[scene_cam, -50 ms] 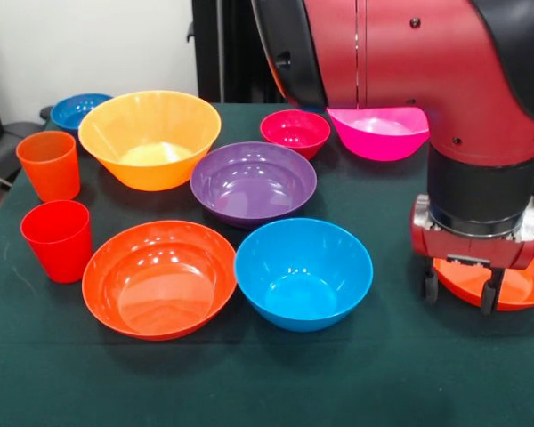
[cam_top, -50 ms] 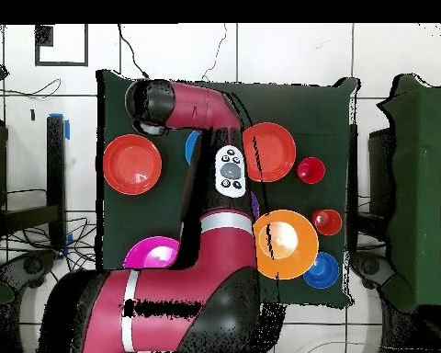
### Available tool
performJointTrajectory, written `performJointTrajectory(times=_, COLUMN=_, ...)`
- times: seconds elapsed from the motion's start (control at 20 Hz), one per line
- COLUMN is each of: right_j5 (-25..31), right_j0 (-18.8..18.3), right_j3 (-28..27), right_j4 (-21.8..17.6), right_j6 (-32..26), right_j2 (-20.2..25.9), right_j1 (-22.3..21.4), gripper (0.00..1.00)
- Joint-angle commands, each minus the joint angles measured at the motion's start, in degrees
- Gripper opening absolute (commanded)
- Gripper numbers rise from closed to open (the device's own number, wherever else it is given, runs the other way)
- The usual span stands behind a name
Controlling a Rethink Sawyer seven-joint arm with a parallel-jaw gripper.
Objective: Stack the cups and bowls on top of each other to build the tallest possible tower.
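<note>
1. No tower yet, bowls all single. My gripper (scene_cam, -50 ms: 458, 296) hangs w/ fingers spread, empty, at the near rim of a red-orange bowl (scene_cam, -50 ms: 525, 286).
2. Next, imo: drop, pinch that rim, carry it toward the medium blue bowl (scene_cam, -50 ms: 303, 271), well off to one side.

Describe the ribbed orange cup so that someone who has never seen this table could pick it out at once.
In the front view, start at the large yellow-orange bowl toward the table's back left. Just left of it, near the table's left edge, stand two cups one behind the other. The ribbed orange cup is the rear one: paler and faintly ribbed, while the smooth red cup in front is deeper red.
</note>
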Motion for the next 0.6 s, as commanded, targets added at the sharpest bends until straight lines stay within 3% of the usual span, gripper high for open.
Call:
performJointTrajectory(times=0.05, right_j5=-3.73, right_j0=0.07, right_j3=3.89, right_j4=-3.85, right_j6=-4.99, right_j2=6.45, right_j1=2.26, gripper=1.00)
performJointTrajectory(times=0.6, right_j5=-3.14, right_j0=0.24, right_j3=4.99, right_j4=-3.57, right_j6=-4.88, right_j2=6.43, right_j1=1.64, gripper=1.00)
